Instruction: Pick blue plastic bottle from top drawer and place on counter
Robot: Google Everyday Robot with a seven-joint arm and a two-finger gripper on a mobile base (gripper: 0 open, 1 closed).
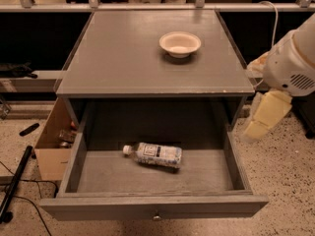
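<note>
Off the right side of the cabinet, about level with the open top drawer (98,213) and outside its right wall, hanging over the speckled floor (290,181) below a white arm housing (295,63): the cream-coloured pincer (255,129), slanted down and to the left, apart from the cabinet. It is spread wide open. Down inside the drawer, pulled out toward the camera, with a small metal knob (156,216) at the middle of its front: the blue plastic bottle (157,155), lying on its side on the bare grey drawer floor, near the centre and somewhat toward the back, white cap pointing left, pale label with a dark printed square facing up. Well apart from the pincer, with the drawer's right wall between the two. Up on the grey surface (123,58), toward the back right: one pale bowl (180,44), upright. Left of the cabinet, on the speckled floor: a brown box (49,151) just beside the drawer, and a black pole (12,191) lying slanted nearby.
</note>
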